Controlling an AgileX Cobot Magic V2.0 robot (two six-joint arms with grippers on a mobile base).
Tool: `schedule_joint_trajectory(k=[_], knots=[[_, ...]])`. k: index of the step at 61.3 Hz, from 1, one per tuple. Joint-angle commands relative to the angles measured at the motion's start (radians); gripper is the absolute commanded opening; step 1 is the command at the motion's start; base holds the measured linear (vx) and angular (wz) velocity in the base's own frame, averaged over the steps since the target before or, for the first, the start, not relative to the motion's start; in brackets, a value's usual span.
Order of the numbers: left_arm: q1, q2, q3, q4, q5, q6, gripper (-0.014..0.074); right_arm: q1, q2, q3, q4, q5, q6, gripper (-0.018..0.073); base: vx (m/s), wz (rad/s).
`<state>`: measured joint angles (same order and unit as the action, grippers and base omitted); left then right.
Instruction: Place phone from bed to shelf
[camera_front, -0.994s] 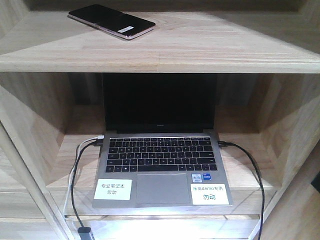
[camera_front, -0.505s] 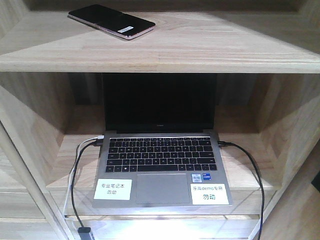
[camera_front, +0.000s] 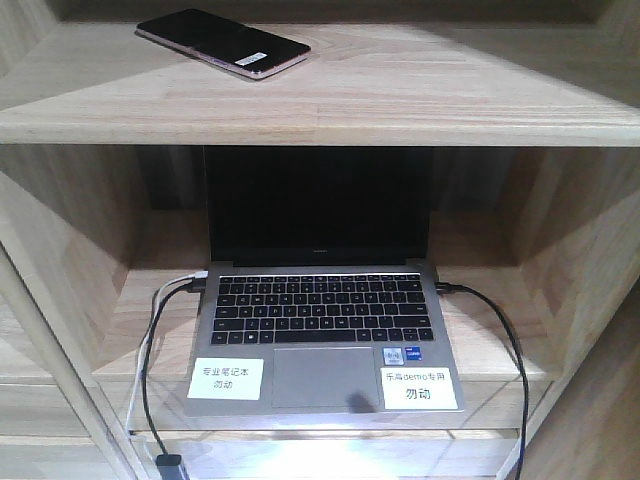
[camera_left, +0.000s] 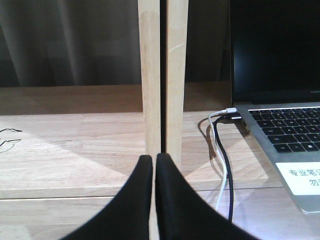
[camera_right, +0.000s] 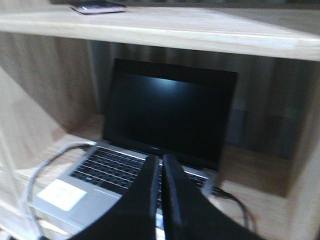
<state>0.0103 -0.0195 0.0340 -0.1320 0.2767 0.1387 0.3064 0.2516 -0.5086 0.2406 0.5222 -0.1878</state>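
Observation:
The phone (camera_front: 222, 42), a thin black slab with a pinkish rim and a small white sticker, lies flat on the pale wood shelf (camera_front: 400, 90) at its upper left. In the right wrist view the phone (camera_right: 96, 7) shows at the top left on the shelf board (camera_right: 200, 27). My right gripper (camera_right: 160, 159) is shut with nothing in it, lower down in front of the laptop. My left gripper (camera_left: 154, 158) is shut and empty, facing a pair of wooden uprights (camera_left: 162, 75). No arm shows in the front view. The bed is out of view.
An open silver laptop (camera_front: 320, 330) with a dark screen stands in the compartment below the shelf, with white stickers on its palm rest. Black and white cables (camera_left: 222, 155) run from its left side and a black cable (camera_front: 500, 330) from its right. Wooden side walls enclose the compartment.
The front view has not shifted. The phone stays where it lay on the shelf.

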Motion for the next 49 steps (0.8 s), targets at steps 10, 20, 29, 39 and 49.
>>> schedule_joint_trajectory(k=[10, 20, 29, 39, 49], knots=[[-0.003, -0.005, 0.002, -0.007, -0.073, -0.004, 0.0001, -0.093, 0.013, 0.076, -0.044, -0.171, 0.069, -0.0008, 0.00, 0.00], [-0.003, -0.005, 0.002, -0.007, -0.073, -0.004, 0.0001, -0.178, -0.012, 0.141, -0.077, -0.201, 0.069, -0.0008, 0.00, 0.00], [-0.003, -0.005, 0.002, -0.007, -0.073, -0.004, 0.0001, -0.244, -0.081, 0.213, -0.123, -0.240, 0.071, -0.0008, 0.00, 0.00], [-0.003, -0.005, 0.002, -0.007, -0.073, -0.004, 0.0001, -0.289, -0.179, 0.286, -0.185, -0.242, 0.095, -0.0008, 0.00, 0.00], [-0.003, -0.005, 0.002, -0.007, -0.073, -0.004, 0.0001, -0.349, -0.266, 0.369, -0.198, -0.246, 0.107, -0.0008, 0.00, 0.00]])
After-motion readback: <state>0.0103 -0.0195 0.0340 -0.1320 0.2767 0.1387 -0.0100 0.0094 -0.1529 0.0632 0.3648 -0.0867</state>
